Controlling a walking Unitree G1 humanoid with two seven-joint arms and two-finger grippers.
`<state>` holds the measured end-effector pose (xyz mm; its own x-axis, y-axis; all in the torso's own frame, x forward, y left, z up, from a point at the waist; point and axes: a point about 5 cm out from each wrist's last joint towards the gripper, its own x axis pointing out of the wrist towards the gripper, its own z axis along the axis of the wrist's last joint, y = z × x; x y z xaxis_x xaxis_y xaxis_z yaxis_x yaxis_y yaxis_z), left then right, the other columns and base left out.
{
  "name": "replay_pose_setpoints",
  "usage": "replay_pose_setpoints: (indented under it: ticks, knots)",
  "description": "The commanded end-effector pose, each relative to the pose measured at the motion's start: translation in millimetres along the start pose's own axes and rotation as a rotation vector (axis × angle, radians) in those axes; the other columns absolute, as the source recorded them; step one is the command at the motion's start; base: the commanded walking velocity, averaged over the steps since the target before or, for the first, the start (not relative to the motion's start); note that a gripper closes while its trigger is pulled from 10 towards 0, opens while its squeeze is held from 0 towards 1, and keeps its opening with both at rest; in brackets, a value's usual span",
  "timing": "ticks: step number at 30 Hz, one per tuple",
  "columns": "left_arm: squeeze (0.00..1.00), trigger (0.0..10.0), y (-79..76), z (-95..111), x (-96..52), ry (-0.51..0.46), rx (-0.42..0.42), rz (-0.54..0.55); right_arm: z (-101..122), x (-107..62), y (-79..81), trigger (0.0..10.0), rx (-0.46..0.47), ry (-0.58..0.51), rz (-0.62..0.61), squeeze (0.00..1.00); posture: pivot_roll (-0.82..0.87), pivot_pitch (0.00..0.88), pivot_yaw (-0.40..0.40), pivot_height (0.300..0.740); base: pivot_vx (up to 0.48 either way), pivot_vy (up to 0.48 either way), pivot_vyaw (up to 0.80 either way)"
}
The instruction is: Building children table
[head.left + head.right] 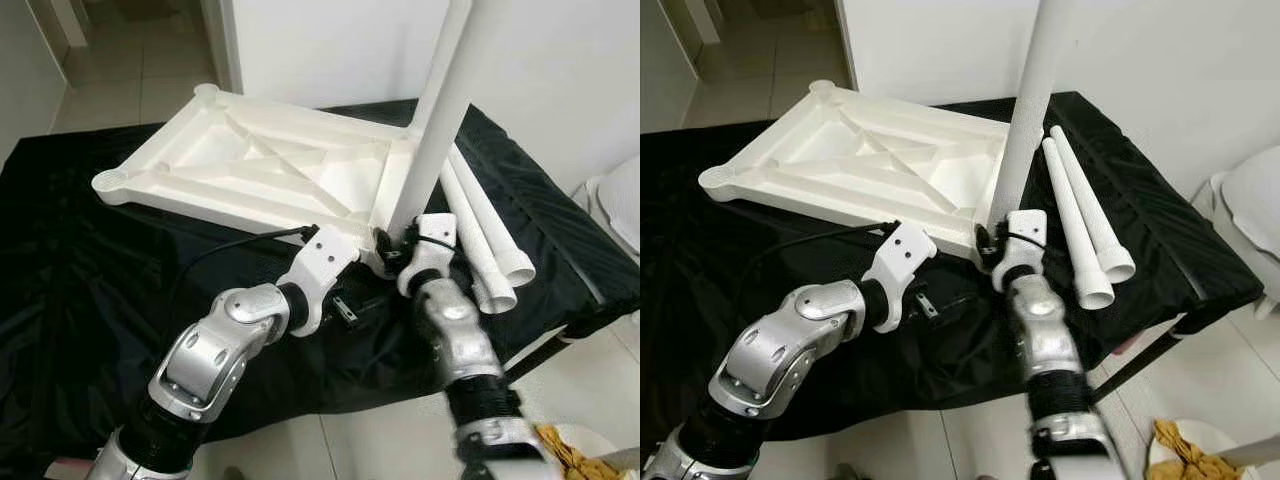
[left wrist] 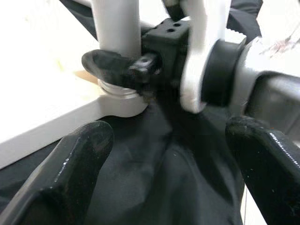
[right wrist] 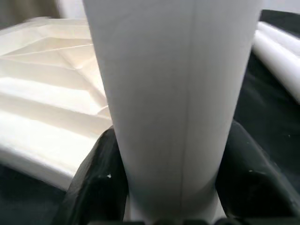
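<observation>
The right gripper (image 1: 398, 243) has its jaws closed around the foot of the upright leg (image 1: 432, 130), which stands in the near corner socket of the upside-down table (image 1: 260, 165); if the leg tilts, its thread could jam or slip out. The left gripper (image 1: 352, 305) waits just beside, jaws wide open and empty. Two more legs (image 1: 485, 240) lie farther right on the black cloth (image 1: 80, 270).

1. No text, label, brand, number or sign can be read anywhere.
2. The white tabletop (image 1: 262, 165) and the upright white leg (image 1: 432, 125) bear no markings.
3. The two loose legs (image 1: 1085, 220) are plain too.
</observation>
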<state>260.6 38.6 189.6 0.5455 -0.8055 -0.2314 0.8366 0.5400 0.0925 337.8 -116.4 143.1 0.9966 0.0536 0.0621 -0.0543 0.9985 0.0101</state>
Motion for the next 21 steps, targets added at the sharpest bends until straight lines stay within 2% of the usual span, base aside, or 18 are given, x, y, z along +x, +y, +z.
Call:
replay_pose_setpoints:
  ticks: [1, 5, 8, 15, 16, 17, 18, 21]
  knots:
    - [0.00, 10.0, -1.3, 1.2, 1.7, 0.000, 0.005, 0.002, -4.8, -1.9, 1.7, 0.0, -0.018, 0.030, -0.047, 0.00, -0.08, 0.062, -0.003, 0.740, 0.000, 0.000, 0.00]
    - [0.00, 10.0, -1.9, 0.9, 2.4, 0.000, 0.006, 0.001, -5.8, -2.8, 7.8, 0.0, -0.011, 0.039, -0.112, 0.00, -0.07, 0.058, -0.006, 0.740, 0.000, 0.000, 0.00]
    - [0.00, 10.0, -2.4, 1.3, 2.7, -0.002, 0.007, 0.000, -4.4, -6.8, 23.4, 0.0, -0.005, 0.045, -0.101, 0.00, -0.07, 0.051, -0.010, 0.740, 0.000, 0.000, 0.00]
    - [0.00, 10.0, -2.5, 0.6, 2.3, 0.000, 0.008, 0.000, -3.7, -9.0, 22.2, 0.0, -0.007, 0.052, -0.114, 0.00, -0.07, 0.047, -0.014, 0.740, 0.000, 0.000, 0.00]
    - [0.00, 10.0, -2.5, 0.5, 2.3, 0.000, 0.009, 0.000, -3.7, -8.7, 21.7, 1.6, 0.003, 0.053, -0.108, 0.00, -0.07, 0.045, -0.015, 0.740, 0.000, 0.000, 0.00]
    - [0.00, 10.0, -2.6, 0.5, 2.3, -0.001, 0.009, 0.000, -3.0, -8.5, 20.5, 10.0, -0.001, 0.049, -0.115, 0.00, -0.07, 0.042, -0.014, 0.740, 0.000, 0.000, 0.00]
    - [0.00, 10.0, -2.8, 0.5, 2.5, -0.001, 0.009, -0.001, -2.5, -8.4, 19.1, 10.0, -0.002, 0.042, -0.108, 1.00, -0.07, 0.041, -0.014, 0.740, 0.000, 0.000, 0.00]
    - [0.00, 10.0, -2.9, 0.5, 2.6, -0.001, 0.009, -0.001, -2.2, -8.3, 18.2, 10.0, -0.003, 0.038, -0.103, 1.00, -0.07, 0.040, -0.014, 0.740, 0.000, 0.000, 0.00]
